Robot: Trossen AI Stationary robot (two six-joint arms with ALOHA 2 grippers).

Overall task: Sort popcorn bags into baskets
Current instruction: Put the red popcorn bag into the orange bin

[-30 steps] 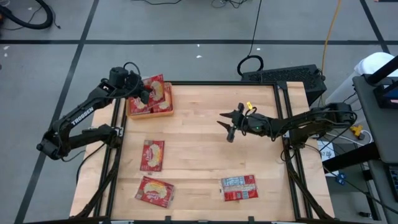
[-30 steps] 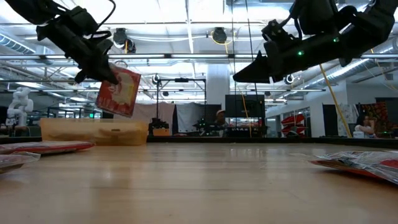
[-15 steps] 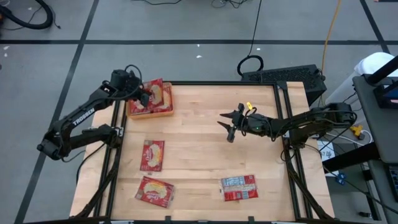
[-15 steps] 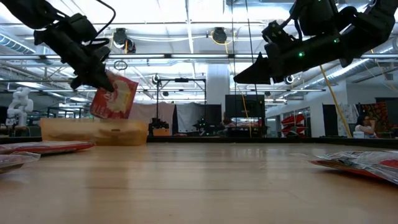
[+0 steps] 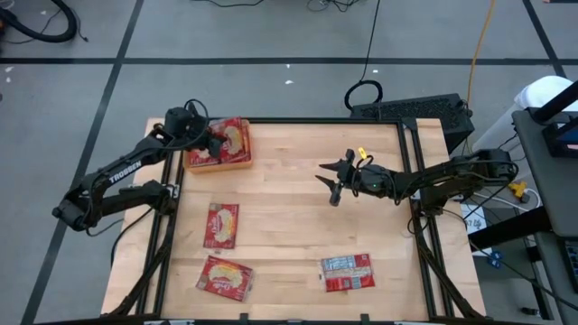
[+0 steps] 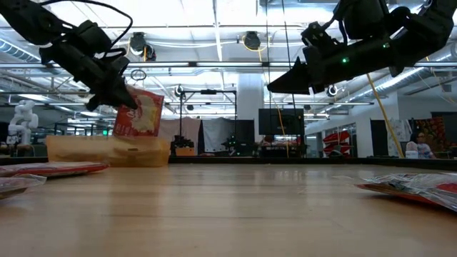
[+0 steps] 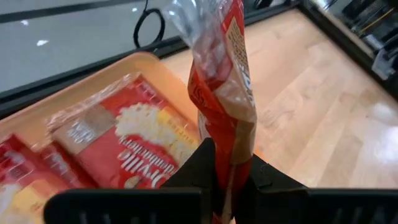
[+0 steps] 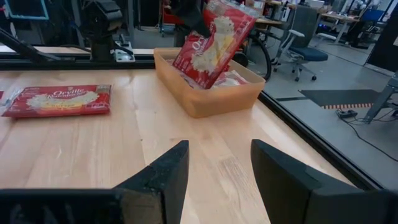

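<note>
**benchwatcher:** Left gripper [image 7: 227, 180] is clamped tight on a flat red popcorn bag with the yellow-cream picture [image 7: 221, 93], pinching it by one edge so it hangs tilted right over the shallow rectangular orange plastic basket [image 5: 217, 162] at the table's far left corner. From the low camera the held bag's [image 6: 139, 114] lower edge looks about level with the basket's rim; can't tell if it touches anything inside.

**gearhead22:** What's already in the basket?

**benchwatcher:** At least two more red bags lying flat [image 7: 118, 146], overlapping each other. Right gripper [image 5: 330, 185] hangs over the middle of the light wooden table [image 5: 298, 226], fingers spread apart, nothing between them.

**gearhead22:** And the loose ones?

**benchwatcher:** Three still on the table. One red bag [image 5: 222, 224] lies on the left side, another [image 5: 224, 278] sits near the front-left corner, and a third one showing its white-blue label side [image 5: 348, 271] lies toward the front right, well apart from both grippers.
</note>
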